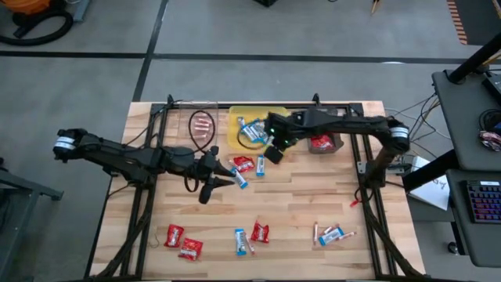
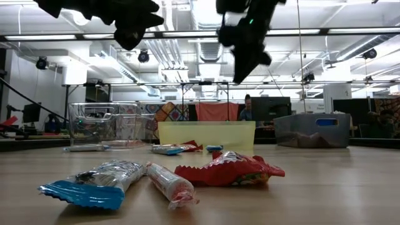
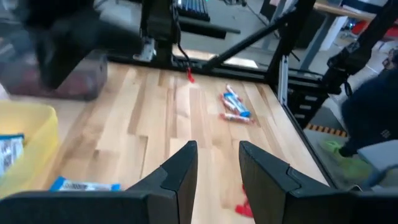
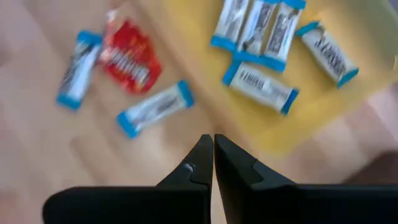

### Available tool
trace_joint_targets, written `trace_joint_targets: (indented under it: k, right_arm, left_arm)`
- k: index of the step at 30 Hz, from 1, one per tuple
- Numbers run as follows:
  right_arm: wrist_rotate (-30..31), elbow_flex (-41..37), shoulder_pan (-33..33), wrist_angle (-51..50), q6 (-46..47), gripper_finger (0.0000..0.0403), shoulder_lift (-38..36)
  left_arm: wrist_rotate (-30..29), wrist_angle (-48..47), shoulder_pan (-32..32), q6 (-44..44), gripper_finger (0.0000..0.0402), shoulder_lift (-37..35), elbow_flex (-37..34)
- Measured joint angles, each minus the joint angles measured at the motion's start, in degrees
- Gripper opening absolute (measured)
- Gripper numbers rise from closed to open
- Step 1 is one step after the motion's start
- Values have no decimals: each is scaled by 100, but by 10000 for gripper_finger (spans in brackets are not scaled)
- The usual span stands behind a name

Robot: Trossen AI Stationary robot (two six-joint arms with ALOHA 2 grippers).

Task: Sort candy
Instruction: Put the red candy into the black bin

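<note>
Counting from above, six blue-and-white bars (image 4: 261, 87) lie in the yellow tray (image 1: 235, 135), thin pinkish sticks (image 1: 203, 127) sit in the clear tray (image 1: 193, 105), and red packets (image 1: 321, 142) fill the dark tray (image 1: 339, 145). Loose on the tabletop (image 1: 305, 196) near the middle are one red packet (image 1: 243, 164) and two blue-and-white bars (image 1: 260, 165), just beside the yellow tray. Along the near edge lie three more red packets (image 1: 190, 249), one blue-and-white bar (image 1: 242, 240) and a small mixed cluster (image 1: 332, 234) of a bar and sticks; how many sticks is too small to tell.

The right gripper (image 4: 214, 163) hangs above the near edge of the yellow tray, its fingers pressed together and empty, touching nothing. The left gripper (image 3: 216, 168) hovers above the middle of the tabletop beside the loose sweets, its fingers apart with a clear gap and nothing between them.

The black frame (image 1: 372, 168) runs along the tabletop's sides. At table height, a red packet, a stick and a bar lie close to the camera, in front of the trays.
</note>
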Motion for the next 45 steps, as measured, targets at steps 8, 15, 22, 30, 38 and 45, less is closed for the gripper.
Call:
trace_joint_targets:
  k: [8, 15, 22, 30, 38, 45]
  right_arm:
    - [-160, -25, 1245, -871, -319, 9, -440]
    - [-189, -271, 2550, -585, -715, 9, -468]
    - [-126, -1079, 3622, 1396, -971, 9, -501]
    - [1074, -2465, 4324, 3810, -849, 9, -499]
    - [1226, -3466, 4511, 4799, 330, 9, -493]
    - [1220, -3619, 4610, 5021, 431, 9, -493]
  left_arm:
    - [0, -222, -283, -114, 103, 0, 0]
    - [-4, -214, -567, -116, 103, 0, -2]
    - [-26, -4, -872, -155, 103, 21, -6]
    - [-28, 885, -1255, -154, 103, 626, -7]
    - [-118, 2176, -1373, -5, 76, 2033, 72]
    - [-771, 2195, -1446, 427, 5, 3177, 509]
